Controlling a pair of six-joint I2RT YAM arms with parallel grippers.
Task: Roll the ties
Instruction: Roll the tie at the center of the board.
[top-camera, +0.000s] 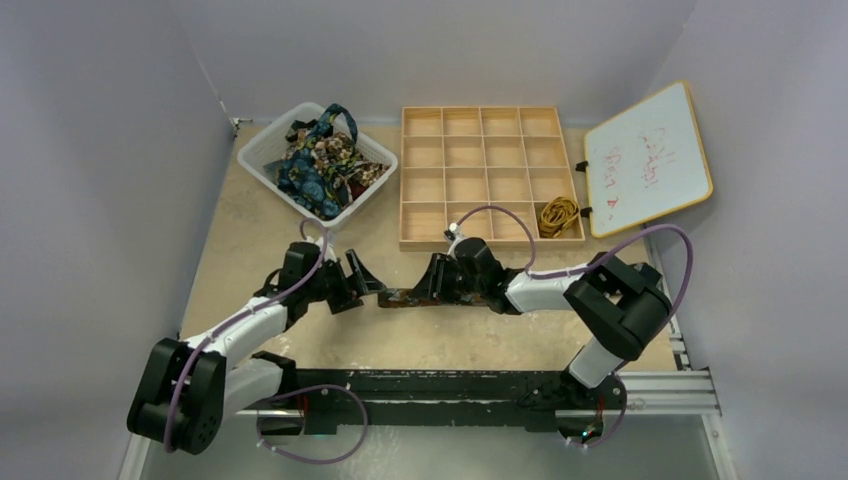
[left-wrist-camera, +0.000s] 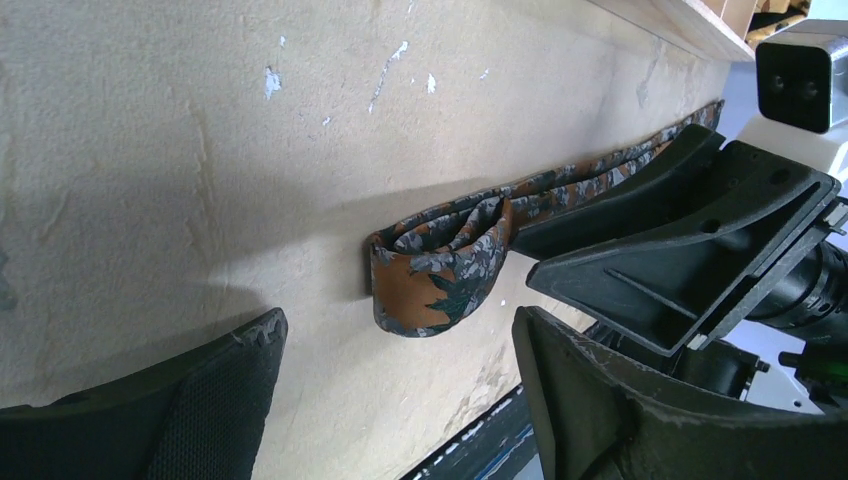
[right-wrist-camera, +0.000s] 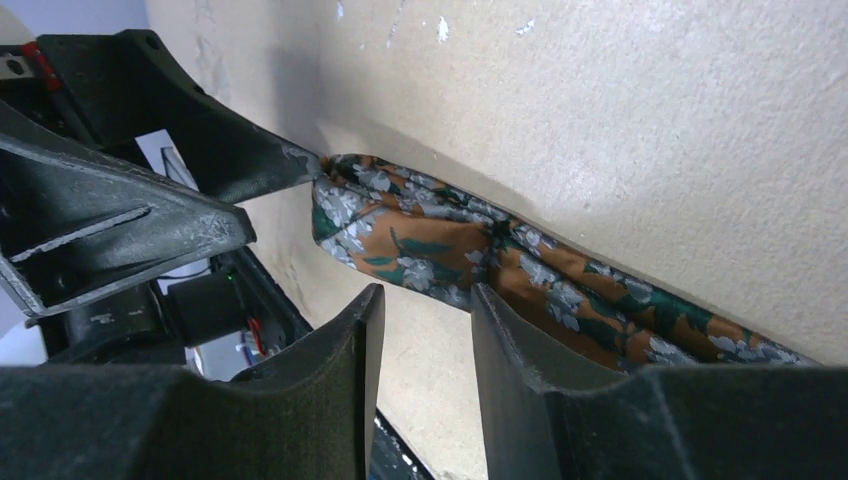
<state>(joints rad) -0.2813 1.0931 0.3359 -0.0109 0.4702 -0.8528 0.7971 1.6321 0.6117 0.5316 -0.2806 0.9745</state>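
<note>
Nearest, we see the left claw (left-wrist-camera: 398, 325) spread wide, facing the folded end of a brown-orange tie (left-wrist-camera: 440, 270) lying along the counter (left-wrist-camera: 200, 150). The right claw (right-wrist-camera: 425, 310) holds its fingers slightly apart, pinching nothing; the tie seems to run under one. Farther back, more ties (top-camera: 320, 160) fill a white basket (top-camera: 262, 158), and a gold tie (top-camera: 558, 214) sits in the near-right compartment of the wooden tray (top-camera: 465, 155).
</note>
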